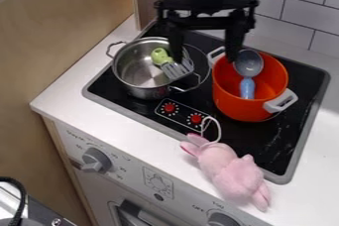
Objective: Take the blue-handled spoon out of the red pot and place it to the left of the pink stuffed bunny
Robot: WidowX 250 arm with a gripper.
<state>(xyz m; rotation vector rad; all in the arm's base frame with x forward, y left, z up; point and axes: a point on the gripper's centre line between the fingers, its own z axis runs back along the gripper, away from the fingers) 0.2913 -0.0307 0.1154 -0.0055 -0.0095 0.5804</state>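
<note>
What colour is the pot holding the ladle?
The pot is orange, seen in the camera view.

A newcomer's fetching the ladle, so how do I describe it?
On the black stovetop, find the orange pot with white handles. In it is the ladle: round grey bowl, blue handle, unlike the slotted, green-handled spatula in the silver metal pot.

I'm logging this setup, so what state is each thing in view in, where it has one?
Gripper: open, above the pots, holding nothing.
Silver pot: upright, uncovered.
Spatula: leaning in the silver pot, slotted head up.
Orange pot: upright, uncovered.
Spoon: leaning in the orange pot, bowl end up.
Pink plush rabbit: lying down.
Red knobs: settings unclear.
</note>
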